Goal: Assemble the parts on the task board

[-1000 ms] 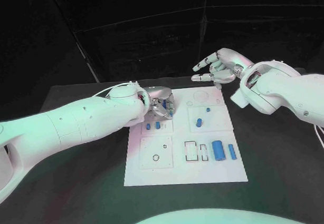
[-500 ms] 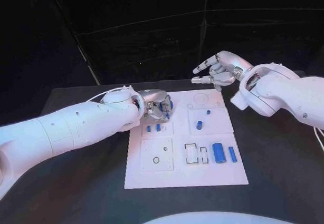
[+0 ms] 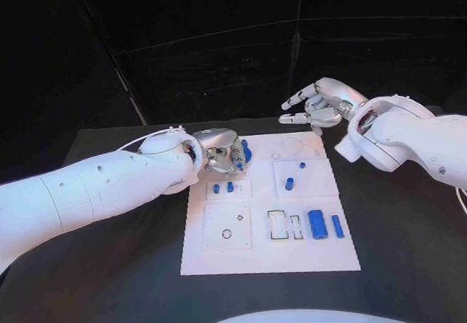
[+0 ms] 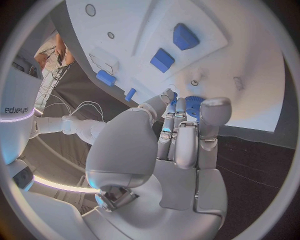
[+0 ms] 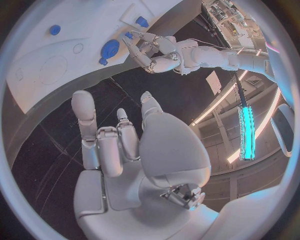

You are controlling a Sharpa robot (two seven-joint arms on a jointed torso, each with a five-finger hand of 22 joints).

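Head view, board: the white task board (image 3: 268, 242) lies in the middle of the black table (image 3: 415, 222), with small blue parts (image 3: 317, 221) scattered on it.
Head view, left hand: the left hand (image 3: 223, 153) sits over the board's far left corner, fingers bunched downward around a small blue part, with a blue gear (image 3: 245, 153) just beyond the fingertips.
Head view, right hand: the right hand (image 3: 315, 105) hangs above the table beyond the board's far edge, fingers spread and holding nothing.
Left wrist view, hand: the fingers (image 4: 185, 145) lie close together, their tips near the toothed blue gear (image 4: 194, 104), which sits at the board surface (image 4: 250, 80); a small blue part seems pinched between thumb and fingers, though the contact is partly hidden.
Left wrist view, parts: two blue blocks (image 4: 162, 60) lie further along the board, well apart from the fingertips.
Right wrist view, hand: the right hand's fingers (image 5: 84, 125) are apart and loose over dark table, grasping nothing.
Right wrist view, far side: the left hand (image 5: 147, 50) is next to the round blue gear (image 5: 110, 49) on the board.
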